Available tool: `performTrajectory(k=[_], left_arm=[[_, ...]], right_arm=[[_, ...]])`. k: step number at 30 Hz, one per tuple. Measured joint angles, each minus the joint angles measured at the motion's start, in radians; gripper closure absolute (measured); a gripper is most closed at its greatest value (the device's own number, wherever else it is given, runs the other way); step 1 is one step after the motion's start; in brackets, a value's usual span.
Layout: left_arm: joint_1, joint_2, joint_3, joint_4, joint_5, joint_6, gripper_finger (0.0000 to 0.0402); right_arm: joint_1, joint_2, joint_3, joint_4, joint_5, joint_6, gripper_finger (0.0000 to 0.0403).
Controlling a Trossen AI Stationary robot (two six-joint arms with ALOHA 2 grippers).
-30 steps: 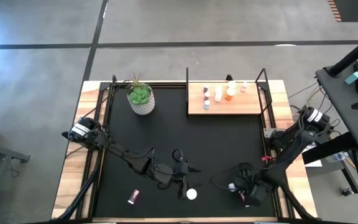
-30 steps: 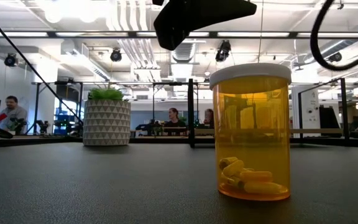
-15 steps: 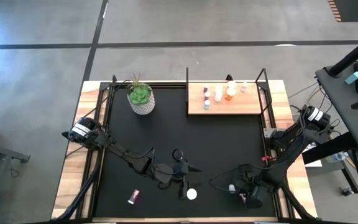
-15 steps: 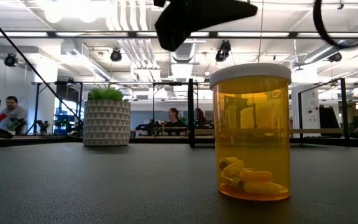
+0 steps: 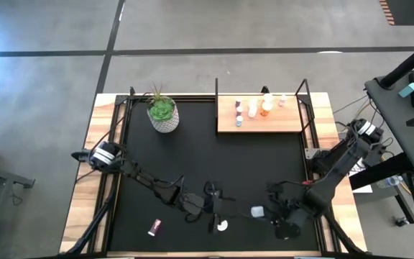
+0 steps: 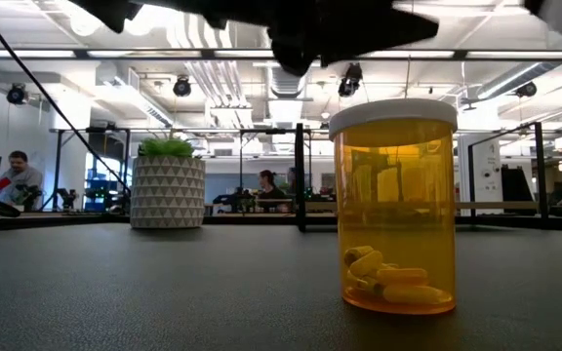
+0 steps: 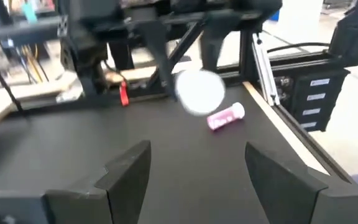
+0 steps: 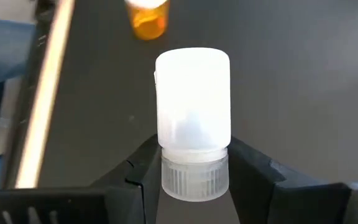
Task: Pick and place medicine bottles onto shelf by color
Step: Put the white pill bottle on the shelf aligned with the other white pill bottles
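The medicine bottles were split up: some stood in a little group on the flat light-wood shelf (image 5: pixel 259 115) with thin black posts at the far side of the table, and some were not there yet. In the high view, the right gripper (image 5: pixel 268 211) was low over the near part of the big black mat (image 5: pixel 257 165), and a small white plastic bottle (image 5: pixel 257 211) showed at its tip. The left gripper (image 5: pixel 216 213) was just beside it, above a white-capped orange bottle (image 5: pixel 222 225), and a small pink bottle (image 5: pixel 154 227) lay off on its own by the near left edge. A white pot with a green plant (image 5: pixel 163 114) stood at the far left. In the low view, the orange see-through bottle (image 6: pixel 394 207) with pills inside stood on the dark mat, and people sat far back in a big bright room. In the left wrist view, the left fingers (image 7: pixel 126 169) were open and held nothing, and another pink bottle (image 7: pixel 225 117) lay ahead. In the right wrist view, the right fingers (image 8: pixel 143 168) were squeezed on the white bottle (image 8: pixel 193 121) by its ribbed cap. I think the pick-up step was in hand; next the bottle needs carrying to the shelf, beside the other white ones.
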Motion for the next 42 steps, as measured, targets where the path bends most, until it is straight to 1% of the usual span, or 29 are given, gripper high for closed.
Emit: performTrajectory(k=[4,9,15,24,27,29,31,36,38,39,42], left_arm=[[0.007,-0.001,0.004,0.009,0.0,0.082,0.0157],[0.016,-0.001,0.015,0.008,-0.006,0.198,0.0157],[0.041,-0.001,0.026,0.013,-0.128,0.205,0.0157],[0.078,-0.001,0.049,0.01,-0.1,0.202,0.0157],[0.081,-0.001,0.054,0.007,-0.098,0.174,0.0159],[0.081,-0.001,0.054,0.007,-0.097,0.155,0.0167],[0.08,-0.001,0.054,0.007,-0.097,0.153,0.0184],[0.082,-0.001,0.054,0.005,-0.084,0.149,0.025],[0.083,-0.001,0.054,0.005,-0.07,0.148,0.0271],[0.083,-0.001,0.054,0.006,-0.066,0.146,0.0277],[0.083,-0.001,0.054,0.006,-0.061,0.139,0.0279]], right_arm=[[-0.068,0.004,0.052,-0.055,0.004,-0.067,0.0263],[-0.146,0.004,0.087,-0.05,0.002,-0.186,0.0261],[-0.191,0.006,0.098,-0.041,0.0,-0.266,0.0262],[-0.238,0.012,0.098,-0.041,0.0,-0.336,0.026],[-0.247,0.01,0.098,-0.043,0.0,-0.338,0.026],[-0.247,0.01,0.098,-0.046,0.0,-0.339,0.026],[-0.247,0.01,0.098,-0.045,0.0,-0.339,0.026],[-0.247,0.01,0.098,-0.049,0.001,-0.338,0.0259],[-0.246,0.009,0.098,-0.049,0.001,-0.335,0.0259],[-0.246,0.009,0.098,-0.049,0.0,-0.335,0.0259],[-0.246,0.009,0.101,-0.05,-0.001,-0.335,0.0259]])
